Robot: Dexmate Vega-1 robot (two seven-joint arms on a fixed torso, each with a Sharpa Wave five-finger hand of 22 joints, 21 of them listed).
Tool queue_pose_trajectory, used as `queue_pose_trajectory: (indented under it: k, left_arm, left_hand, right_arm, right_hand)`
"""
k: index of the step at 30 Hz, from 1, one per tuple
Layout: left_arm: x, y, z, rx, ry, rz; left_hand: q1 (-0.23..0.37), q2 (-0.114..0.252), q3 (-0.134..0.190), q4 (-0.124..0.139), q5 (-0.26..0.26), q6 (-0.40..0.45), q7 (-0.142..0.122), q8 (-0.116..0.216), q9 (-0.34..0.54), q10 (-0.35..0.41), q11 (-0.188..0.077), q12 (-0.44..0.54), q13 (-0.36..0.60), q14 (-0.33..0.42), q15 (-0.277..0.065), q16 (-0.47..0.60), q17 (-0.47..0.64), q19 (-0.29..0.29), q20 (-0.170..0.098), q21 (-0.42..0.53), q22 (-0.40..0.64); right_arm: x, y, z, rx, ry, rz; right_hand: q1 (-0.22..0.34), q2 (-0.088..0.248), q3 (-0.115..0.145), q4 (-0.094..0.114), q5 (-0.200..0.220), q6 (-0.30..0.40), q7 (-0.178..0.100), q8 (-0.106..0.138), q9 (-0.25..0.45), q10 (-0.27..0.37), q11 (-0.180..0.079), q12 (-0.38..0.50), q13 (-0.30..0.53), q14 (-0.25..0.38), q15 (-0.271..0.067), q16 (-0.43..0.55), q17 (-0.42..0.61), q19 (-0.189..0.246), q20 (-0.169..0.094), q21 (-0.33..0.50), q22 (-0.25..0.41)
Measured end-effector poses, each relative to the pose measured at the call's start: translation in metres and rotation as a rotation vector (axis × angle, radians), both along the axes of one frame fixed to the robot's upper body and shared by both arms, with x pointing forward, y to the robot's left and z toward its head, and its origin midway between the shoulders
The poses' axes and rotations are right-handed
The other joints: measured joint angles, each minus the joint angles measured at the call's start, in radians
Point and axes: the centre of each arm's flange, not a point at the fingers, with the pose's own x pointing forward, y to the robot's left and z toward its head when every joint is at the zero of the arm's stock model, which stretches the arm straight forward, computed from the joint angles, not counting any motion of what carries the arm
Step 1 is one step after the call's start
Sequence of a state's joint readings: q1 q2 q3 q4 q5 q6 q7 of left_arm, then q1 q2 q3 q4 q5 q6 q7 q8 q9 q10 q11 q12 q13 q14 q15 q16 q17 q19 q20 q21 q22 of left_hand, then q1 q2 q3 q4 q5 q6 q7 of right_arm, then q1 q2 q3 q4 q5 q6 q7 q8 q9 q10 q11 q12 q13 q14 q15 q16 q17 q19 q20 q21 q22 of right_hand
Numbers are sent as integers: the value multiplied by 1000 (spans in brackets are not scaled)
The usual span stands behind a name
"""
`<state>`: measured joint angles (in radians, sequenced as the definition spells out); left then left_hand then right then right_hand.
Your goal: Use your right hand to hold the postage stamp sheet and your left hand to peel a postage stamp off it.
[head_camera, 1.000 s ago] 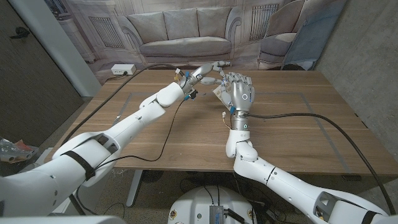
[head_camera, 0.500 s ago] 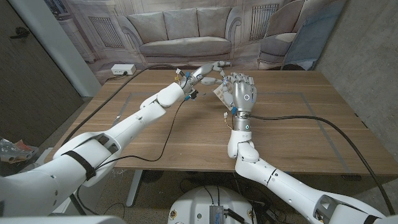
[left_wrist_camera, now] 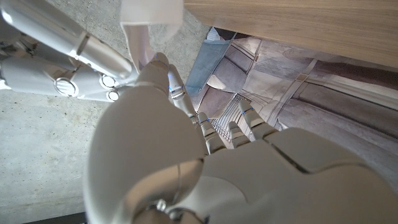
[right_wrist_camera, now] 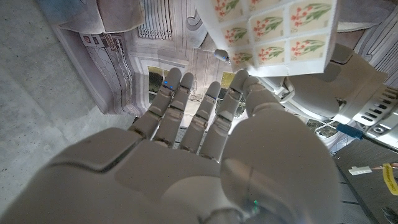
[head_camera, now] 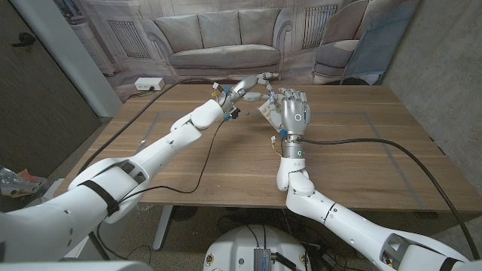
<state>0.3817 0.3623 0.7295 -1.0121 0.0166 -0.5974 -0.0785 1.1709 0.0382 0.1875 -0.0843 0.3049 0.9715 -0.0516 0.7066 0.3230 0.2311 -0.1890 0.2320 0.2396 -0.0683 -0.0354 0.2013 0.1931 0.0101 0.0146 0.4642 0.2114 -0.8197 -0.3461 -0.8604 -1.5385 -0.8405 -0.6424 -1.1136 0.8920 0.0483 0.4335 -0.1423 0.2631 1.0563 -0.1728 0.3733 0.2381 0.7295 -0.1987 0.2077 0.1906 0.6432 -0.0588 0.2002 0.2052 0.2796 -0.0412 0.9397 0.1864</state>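
Little has moved since the earlier frames: the left robot hand [head_camera: 252,85] has been edged slightly toward the sheet, and the rest has stayed put. The postage stamp sheet [right_wrist_camera: 273,34] is held upright above the surface [head_camera: 354,150], in the upper middle of the head view, pinched by the right robot hand [head_camera: 290,111]. In the right wrist view, flower stamps are seen at the upper right. The left robot hand is extended to the sheet's edge with fingers apart; whether a stamp is pinched cannot be told.

A tear or crumple could be caused if the stamp is pulled too fast or at a steep angle. The sheet could be dragged from the right robot hand's light pinch. Several stamps might be lifted together.

One sheet is counted, with about eight stamps visible, two robot hands, and one white power strip [head_camera: 148,83] at upper left.
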Motion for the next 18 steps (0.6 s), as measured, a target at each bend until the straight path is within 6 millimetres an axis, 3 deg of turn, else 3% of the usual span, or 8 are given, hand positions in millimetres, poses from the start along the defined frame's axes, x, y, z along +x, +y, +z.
queue_pose_trajectory:
  k: [18]
  left_arm:
    - [10,0,3,-10,16,-10]
  left_hand:
    - [1,6,-9,1,8,-6,-5,11,14,-3,3,0,5,0,0,0,0,-6,-5,0,0]
  right_arm:
    - [9,3,2,-38,-53,-15]
  right_hand:
    - [48,0,16,-17,8,28,65,63,17,86,7,23,3,24,-2,0,2,0,0,7,-5]
